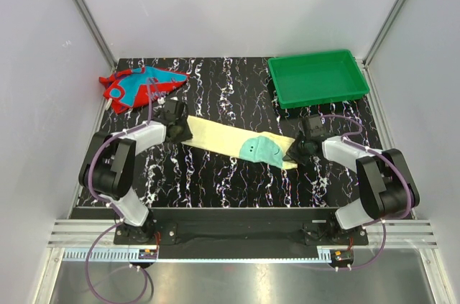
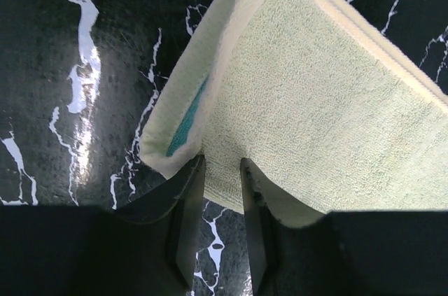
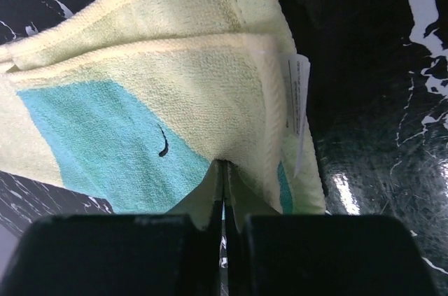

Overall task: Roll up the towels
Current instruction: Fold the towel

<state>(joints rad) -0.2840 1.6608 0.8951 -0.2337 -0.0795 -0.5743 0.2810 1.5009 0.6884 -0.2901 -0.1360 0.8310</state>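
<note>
Your yellow towel [image 1: 219,139] lies folded into a long narrow strip across the middle of the table [image 1: 230,95], left end a little further back than the right. The pile is a soft terry loop with a flat stitched hem along the edges. A rounded teal patch [image 1: 260,149] sits on top near the right end, with a small dark curved mark on it in the right wrist view. Your left claw [image 2: 220,166] is at the strip's left end. Its dark fingers are partly closed and straddle the near edge, with cloth lying nearly flat between the parted tips, so the yellow towel is not pinched there. A teal sliver shows between the folded layers there. Your right claw [image 3: 224,170] is at the right end, fingers pressed together on a gathered fold of the same towel. A white label [image 3: 299,100] hangs off the hem just beside it. The red towel [image 1: 140,87], with teal-blue patterns, lies bunched and uneven at the back left corner. The green tray [image 1: 323,100], rectangular, shallow and smooth plastic, sits back right. The table is glossy black with white veining.
</note>
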